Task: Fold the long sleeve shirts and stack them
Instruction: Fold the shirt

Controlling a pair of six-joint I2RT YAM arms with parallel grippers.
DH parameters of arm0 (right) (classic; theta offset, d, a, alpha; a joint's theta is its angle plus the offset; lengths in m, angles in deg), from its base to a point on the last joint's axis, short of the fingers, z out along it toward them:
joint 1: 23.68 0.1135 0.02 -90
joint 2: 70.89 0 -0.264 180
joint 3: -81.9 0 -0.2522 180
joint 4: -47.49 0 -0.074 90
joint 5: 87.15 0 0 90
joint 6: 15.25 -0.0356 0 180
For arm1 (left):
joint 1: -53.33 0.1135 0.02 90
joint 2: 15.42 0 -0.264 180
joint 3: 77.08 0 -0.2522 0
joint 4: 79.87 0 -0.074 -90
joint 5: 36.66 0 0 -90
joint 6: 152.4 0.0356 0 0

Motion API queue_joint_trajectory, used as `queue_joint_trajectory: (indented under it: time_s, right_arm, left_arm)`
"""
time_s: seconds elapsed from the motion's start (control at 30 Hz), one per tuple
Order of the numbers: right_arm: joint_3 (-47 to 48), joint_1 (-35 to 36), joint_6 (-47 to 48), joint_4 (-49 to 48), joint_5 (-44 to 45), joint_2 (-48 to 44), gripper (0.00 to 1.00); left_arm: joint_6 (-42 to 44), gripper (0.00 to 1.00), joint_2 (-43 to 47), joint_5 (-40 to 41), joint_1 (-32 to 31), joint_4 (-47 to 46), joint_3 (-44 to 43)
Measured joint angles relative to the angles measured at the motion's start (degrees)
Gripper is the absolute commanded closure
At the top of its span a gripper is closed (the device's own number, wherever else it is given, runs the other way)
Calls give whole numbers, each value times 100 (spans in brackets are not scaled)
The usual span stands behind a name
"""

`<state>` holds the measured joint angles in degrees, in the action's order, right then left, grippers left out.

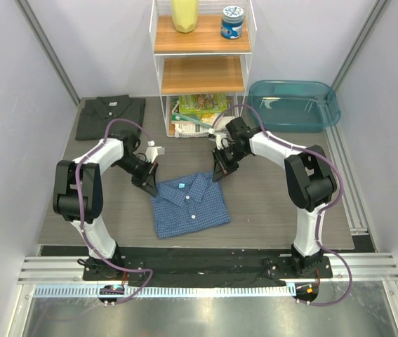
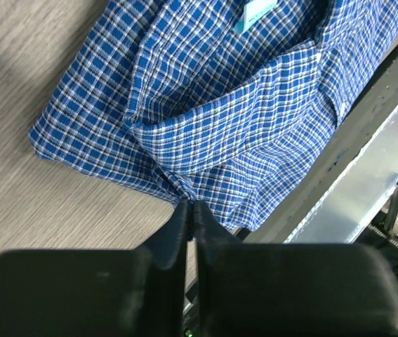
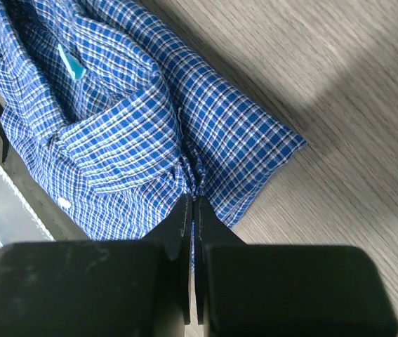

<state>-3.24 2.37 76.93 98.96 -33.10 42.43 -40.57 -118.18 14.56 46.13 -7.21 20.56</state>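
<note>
The checked shirt (image 1: 188, 207) is blue and white, the plain shirt (image 1: 109, 116) charcoal — the tub (image 1: 291, 111) teal.

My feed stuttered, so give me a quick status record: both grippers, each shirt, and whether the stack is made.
left gripper: shut, pinching the far left corner of the blue checked shirt
right gripper: shut, pinching that shirt's far right corner
blue checked shirt: folded, mid table, collar toward the far side
grey shirt: folded, far left of the table, no gripper on it
stack: not yet made; the shirts lie apart
</note>
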Motion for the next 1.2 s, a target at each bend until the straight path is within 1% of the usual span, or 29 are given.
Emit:
queue_joint_trajectory:
  time_s: [0.27,0.43,0.47,0.5,0.53,0.57,0.6,0.63,0.67,0.7,0.73,0.77,0.8,0.87,0.9,0.93,0.97,1.0,1.03,1.13,1.2]
  right_arm:
    - [-304,-240,37,-39,149,-538,99]
    - [-365,-278,4,-170,173,-437,99]
    - [-363,-260,-7,-221,170,-369,99]
    - [-363,-247,-22,-258,173,-315,99]
    - [-363,-238,-48,-302,177,-236,99]
    - [-363,-223,-68,-332,190,-170,99]
    - [-363,-205,-83,-350,221,-105,93]
    - [-363,-197,-85,-354,243,-74,87]
    - [-363,-192,-94,-354,264,-66,69]
    - [-363,-192,-105,-354,280,-66,61]
    - [-352,-192,-133,-350,293,-66,56]
    - [-341,-192,-149,-354,308,-66,49]
    - [-330,-192,-162,-352,323,-66,45]
    - [-328,-197,-184,-348,352,-70,37]
    - [-328,-212,-188,-341,376,-81,33]
    - [-328,-232,-190,-323,400,-101,32]
    - [-330,-245,-208,-313,417,-129,24]
    - [-332,-280,-210,-295,437,-179,19]
    - [-332,-317,-223,-269,446,-234,18]
    - [-334,-564,-210,-166,455,-544,16]
    - [-334,-811,-212,-133,459,-715,15]
  left_arm:
    - [-28,100,262,57,0,-50,-37]
    - [-72,100,291,476,0,-437,59]
    - [-72,98,273,549,7,-490,87]
    - [-72,94,243,625,11,-538,109]
    - [-74,86,203,713,13,-584,125]
    - [-72,65,173,772,22,-623,136]
    - [-79,55,140,848,44,-671,151]
    - [-59,42,133,916,70,-704,157]
    - [-44,32,136,940,101,-717,157]
    - [-26,21,157,949,136,-745,157]
    - [-24,9,190,896,173,-765,146]
    - [-9,8,240,802,190,-774,118]
    - [7,8,304,728,195,-791,76]
    - [-17,12,483,660,72,-852,-105]
    - [-11,13,542,660,-57,-876,-262]
    - [22,16,562,662,-221,-940,-437]
    - [59,18,564,660,-352,-1008,-570]
    - [140,20,520,660,-546,-1075,-765]
    - [188,23,468,658,-647,-1117,-881]
    - [461,27,9,551,-968,-1117,-1373]
    - [667,28,-428,468,-1049,-1034,-1696]
